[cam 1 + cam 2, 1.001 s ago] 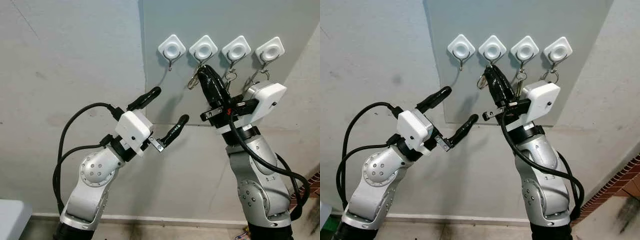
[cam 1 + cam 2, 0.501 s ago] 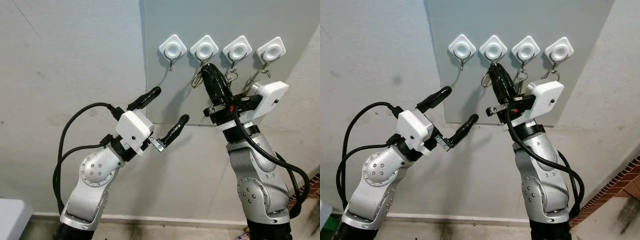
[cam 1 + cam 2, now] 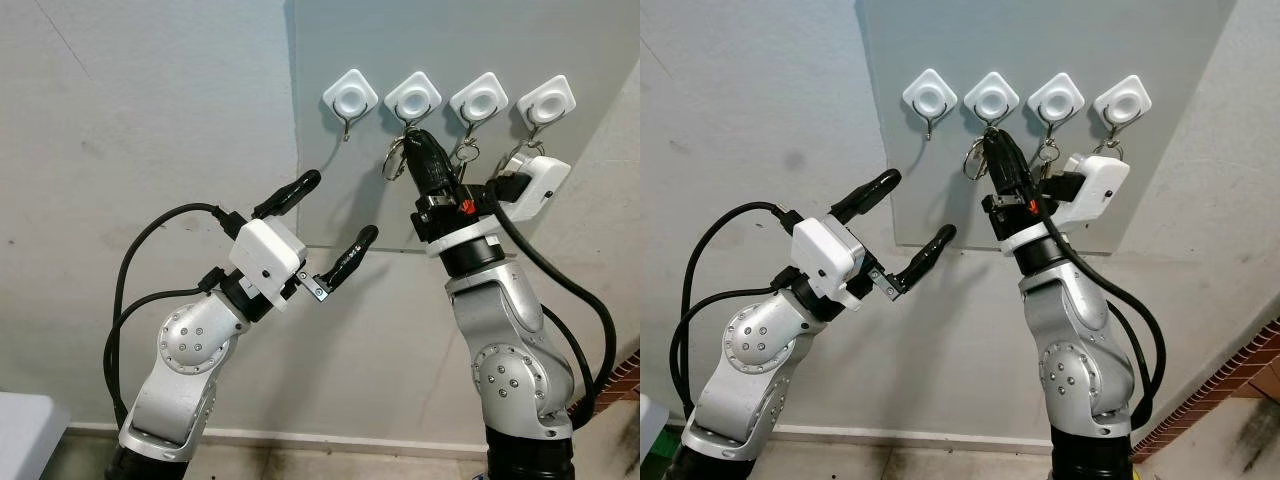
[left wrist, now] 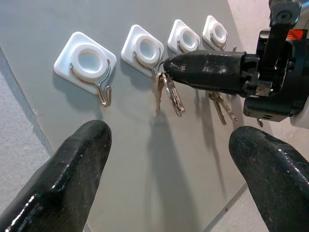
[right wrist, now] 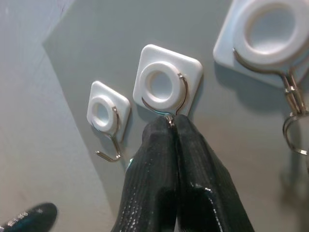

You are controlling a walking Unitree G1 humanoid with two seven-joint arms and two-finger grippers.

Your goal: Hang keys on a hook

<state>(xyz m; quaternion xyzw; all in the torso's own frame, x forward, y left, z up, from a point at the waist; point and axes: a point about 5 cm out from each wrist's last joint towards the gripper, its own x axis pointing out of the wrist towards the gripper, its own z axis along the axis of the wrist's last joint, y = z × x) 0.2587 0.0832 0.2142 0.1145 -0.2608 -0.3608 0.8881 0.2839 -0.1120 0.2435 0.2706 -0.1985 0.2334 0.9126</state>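
Four white square hooks sit in a row on a grey wall panel (image 3: 330, 150). The leftmost hook (image 3: 349, 97) is bare. My right gripper (image 3: 414, 141) is shut on a bunch of keys (image 3: 393, 161), its tips pressed right under the second hook (image 3: 412, 97). In the right wrist view the fingertips (image 5: 170, 123) pinch at the lower end of that hook's wire (image 5: 179, 94). The keys (image 4: 166, 92) dangle from the tips; I cannot tell whether the ring is over the wire. My left gripper (image 3: 340, 208) is open, lower left, away from the hooks.
The third hook (image 3: 477, 100) and the fourth hook (image 3: 547, 100) each carry their own keys (image 3: 466, 152). Pale concrete wall surrounds the panel. A brick edge (image 3: 1260, 360) shows at the lower right, and a white object (image 3: 20, 435) at the lower left.
My right gripper has stayed with the keys at the second hook's wire, and its wrist has turned. The left arm has held still.
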